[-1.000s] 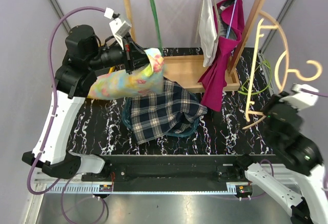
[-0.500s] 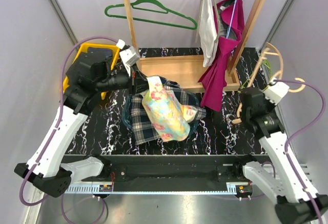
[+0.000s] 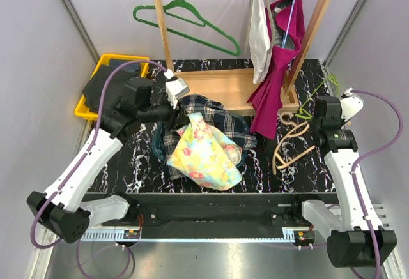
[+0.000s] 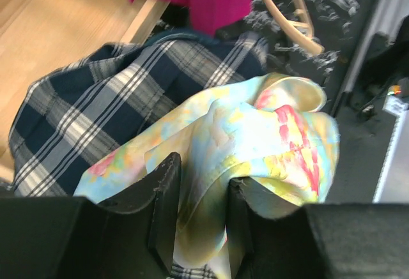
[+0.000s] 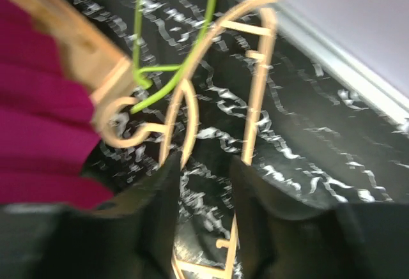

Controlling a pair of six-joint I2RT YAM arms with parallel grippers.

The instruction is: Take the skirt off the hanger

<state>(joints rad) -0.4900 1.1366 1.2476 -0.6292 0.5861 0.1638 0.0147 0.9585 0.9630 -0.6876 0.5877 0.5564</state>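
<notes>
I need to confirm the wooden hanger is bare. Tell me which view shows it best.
Top view: most of the wooden hanger shows, with no cloth on it. Right wrist: close but blurred. Left wrist: only one end.

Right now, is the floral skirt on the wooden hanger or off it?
Off: the floral skirt lies on the plaid cloth; the wooden hanger is bare, apart.

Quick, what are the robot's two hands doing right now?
Left gripper: open, floral skirt loose between its fingers.
Right gripper: open, wooden hanger by its fingers, not pinched.
</notes>
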